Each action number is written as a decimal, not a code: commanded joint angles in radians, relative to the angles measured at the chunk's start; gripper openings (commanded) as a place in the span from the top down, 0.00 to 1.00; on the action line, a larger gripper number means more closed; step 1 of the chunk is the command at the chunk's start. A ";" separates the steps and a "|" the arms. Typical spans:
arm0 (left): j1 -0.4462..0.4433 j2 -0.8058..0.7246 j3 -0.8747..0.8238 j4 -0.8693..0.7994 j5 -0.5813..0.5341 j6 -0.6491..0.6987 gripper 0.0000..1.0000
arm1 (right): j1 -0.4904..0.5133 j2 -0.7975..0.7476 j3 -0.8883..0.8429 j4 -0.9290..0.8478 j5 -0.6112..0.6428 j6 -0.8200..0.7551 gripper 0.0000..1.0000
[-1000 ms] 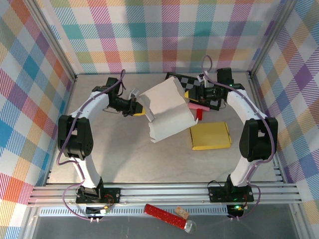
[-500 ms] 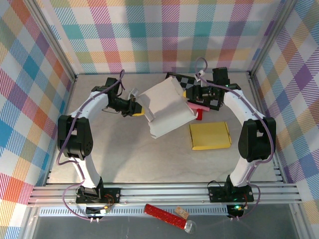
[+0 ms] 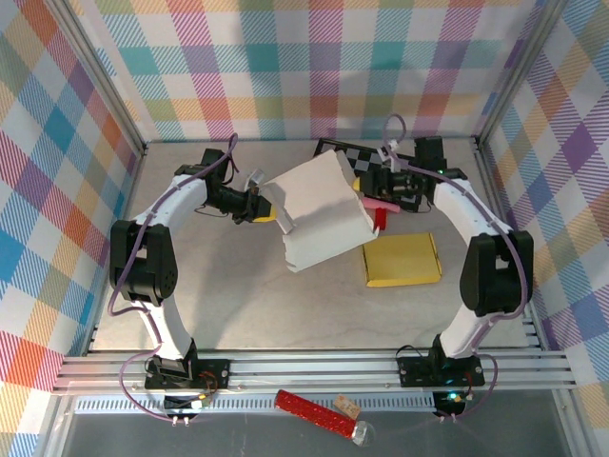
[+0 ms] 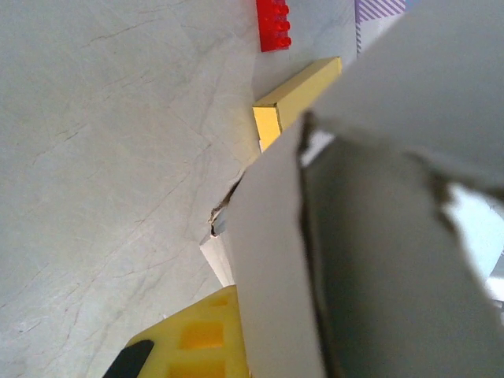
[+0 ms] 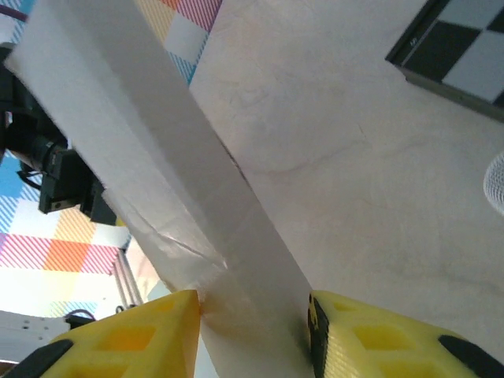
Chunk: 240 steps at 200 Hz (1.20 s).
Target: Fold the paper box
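The white paper box (image 3: 319, 214) hangs half-formed above the table's middle, tilted, between both arms. My left gripper (image 3: 265, 205) is shut on its left edge; in the left wrist view a yellow finger (image 4: 197, 339) presses against the box wall (image 4: 276, 260). My right gripper (image 3: 366, 181) is at the box's upper right corner. In the right wrist view a white flap (image 5: 157, 157) runs between its two yellow fingers (image 5: 150, 335). The right gripper (image 5: 252, 335) stands apart around that flap, open, with the paper spanning the gap.
A flat yellow box (image 3: 402, 259) lies on the table right of the paper box, seen too in the left wrist view (image 4: 303, 90). A red brick (image 3: 381, 217) and a pink piece (image 3: 376, 203) sit beside the right gripper. A checkerboard (image 3: 347, 154) lies at the back.
The right arm swung slightly left and then back, and its jaws have widened around the flap. The paper box shifted a little with it. The left arm stayed put.
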 commanded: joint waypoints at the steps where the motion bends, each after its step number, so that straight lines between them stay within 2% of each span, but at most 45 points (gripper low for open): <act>1: 0.007 -0.017 0.015 0.021 0.056 -0.002 1.00 | -0.020 -0.044 -0.021 0.042 -0.093 0.018 0.57; 42: 0.007 -0.012 0.021 0.018 0.060 -0.002 1.00 | -0.026 -0.040 -0.058 0.051 -0.096 0.010 0.58; 83: 0.005 -0.014 0.022 0.006 0.059 0.010 1.00 | -0.023 0.007 0.022 0.040 -0.108 0.010 0.58; 118: 0.001 -0.015 0.027 -0.009 0.054 0.024 1.00 | -0.006 0.058 0.093 -0.015 -0.112 -0.025 0.66; 147: -0.002 -0.016 0.032 -0.013 0.053 0.030 1.00 | 0.018 0.091 0.124 -0.050 -0.097 -0.054 0.68; 192: -0.005 -0.016 0.044 -0.029 0.031 0.046 1.00 | 0.042 0.127 0.185 -0.126 -0.055 -0.102 0.68; 240: -0.006 -0.023 0.054 -0.054 -0.003 0.068 1.00 | 0.056 0.112 0.169 -0.129 0.061 -0.121 0.71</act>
